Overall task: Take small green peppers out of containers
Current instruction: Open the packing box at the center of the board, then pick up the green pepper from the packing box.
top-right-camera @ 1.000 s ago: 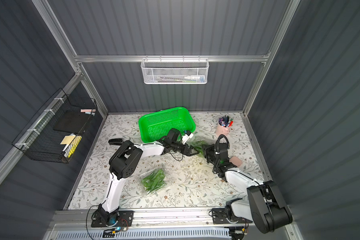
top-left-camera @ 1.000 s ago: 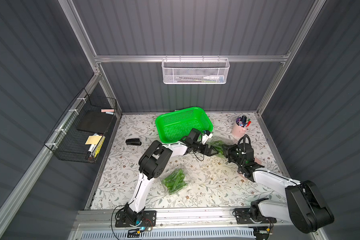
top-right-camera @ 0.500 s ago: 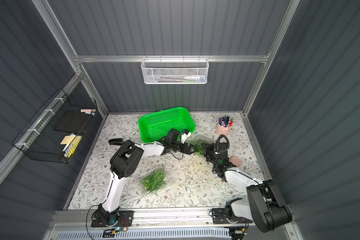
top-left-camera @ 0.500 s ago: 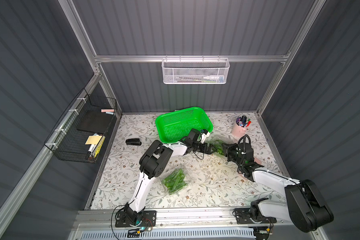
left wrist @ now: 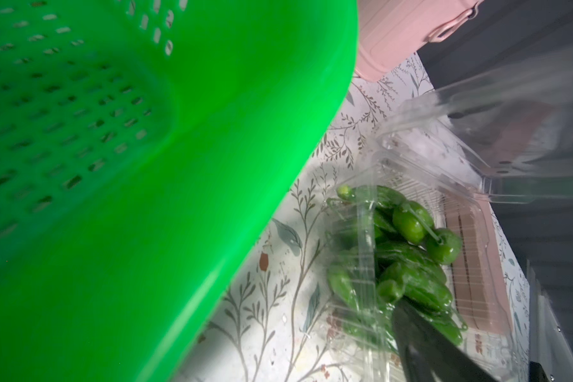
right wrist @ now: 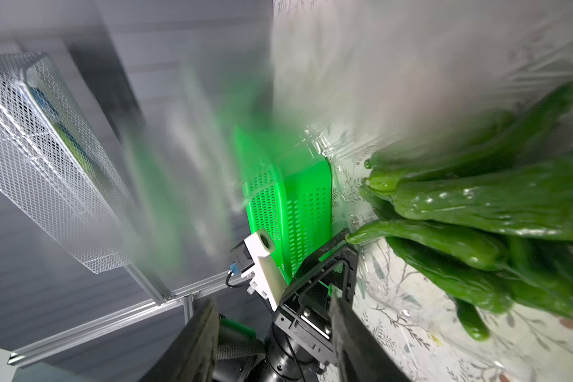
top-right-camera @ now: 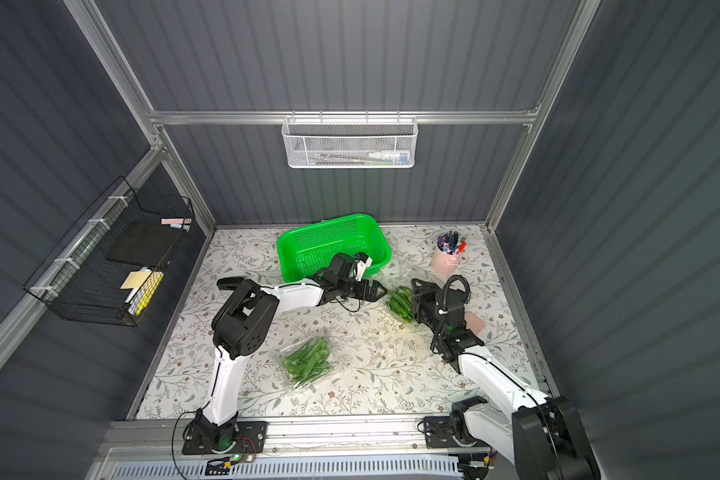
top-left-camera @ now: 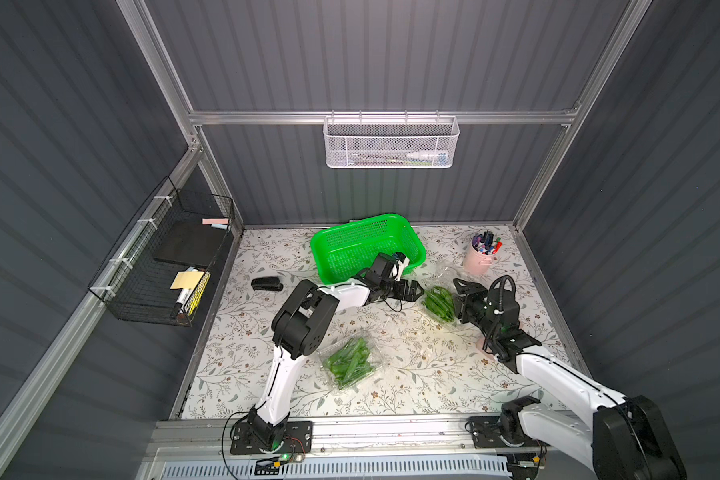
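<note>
In both top views we see the left tool [top-left-camera: 412,289] spread wide and empty, just beside the open box [top-left-camera: 447,272] of peppers [top-left-camera: 439,303] on the counter [top-left-camera: 412,374]. The right tool [top-left-camera: 457,301] sits at the box's other side. A second box [top-left-camera: 352,363], full of peppers, lies nearer the front. From the left wrist, peppers [left wrist: 407,264] lie heaped in the box beside the basket [left wrist: 146,165]. From the right wrist, our right tool's jaws stand apart, gripping nothing.
</note>
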Robot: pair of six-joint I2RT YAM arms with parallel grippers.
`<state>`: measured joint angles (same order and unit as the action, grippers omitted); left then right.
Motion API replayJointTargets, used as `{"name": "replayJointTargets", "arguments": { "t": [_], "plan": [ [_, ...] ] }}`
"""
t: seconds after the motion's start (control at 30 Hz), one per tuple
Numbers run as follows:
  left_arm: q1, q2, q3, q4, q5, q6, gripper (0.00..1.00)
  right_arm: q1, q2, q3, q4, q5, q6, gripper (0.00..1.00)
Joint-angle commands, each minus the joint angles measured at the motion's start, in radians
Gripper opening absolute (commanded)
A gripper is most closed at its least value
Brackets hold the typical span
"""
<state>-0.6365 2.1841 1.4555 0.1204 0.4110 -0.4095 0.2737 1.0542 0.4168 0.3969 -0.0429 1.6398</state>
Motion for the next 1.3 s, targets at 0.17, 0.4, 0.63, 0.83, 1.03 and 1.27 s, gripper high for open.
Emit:
{"name": "replayJointTargets", "arguments": {
  "t": [0.17, 0.4, 0.63, 0.83, 1.03, 1.27],
  "plan": [
    [0.001, -0.18, -0.1, 0.036, -0.172, 0.017, 0.99, -0.045, -0.148, 0.171, -0.365, 0.243, -0.434, 0.65],
    [-0.003, -0.283, -0.139, 0.124, -0.261, 0.01, 0.99, -0.045, -0.027, 0.409, -0.652, 0.084, -0.899, 0.63],
    [-0.011, -0.337, -0.168, 0.106, -0.42, -0.064, 0.99, -0.045, 0.309, 0.635, -1.026, -0.11, -1.102, 0.57],
    [-0.007, -0.439, -0.238, 0.018, -0.654, -0.132, 0.99, -0.045, 0.419, 0.629, -0.975, -0.038, -1.153, 0.55],
    [0.0, -0.472, -0.277, 0.007, -0.676, -0.162, 0.99, -0.045, 0.516, 0.644, -0.96, -0.053, -1.187, 0.55],
    [0.0, -0.462, -0.27, 0.007, -0.662, -0.168, 0.99, -0.044, 0.61, 0.648, -0.906, 0.0, -1.219, 0.52]
  ]
}}
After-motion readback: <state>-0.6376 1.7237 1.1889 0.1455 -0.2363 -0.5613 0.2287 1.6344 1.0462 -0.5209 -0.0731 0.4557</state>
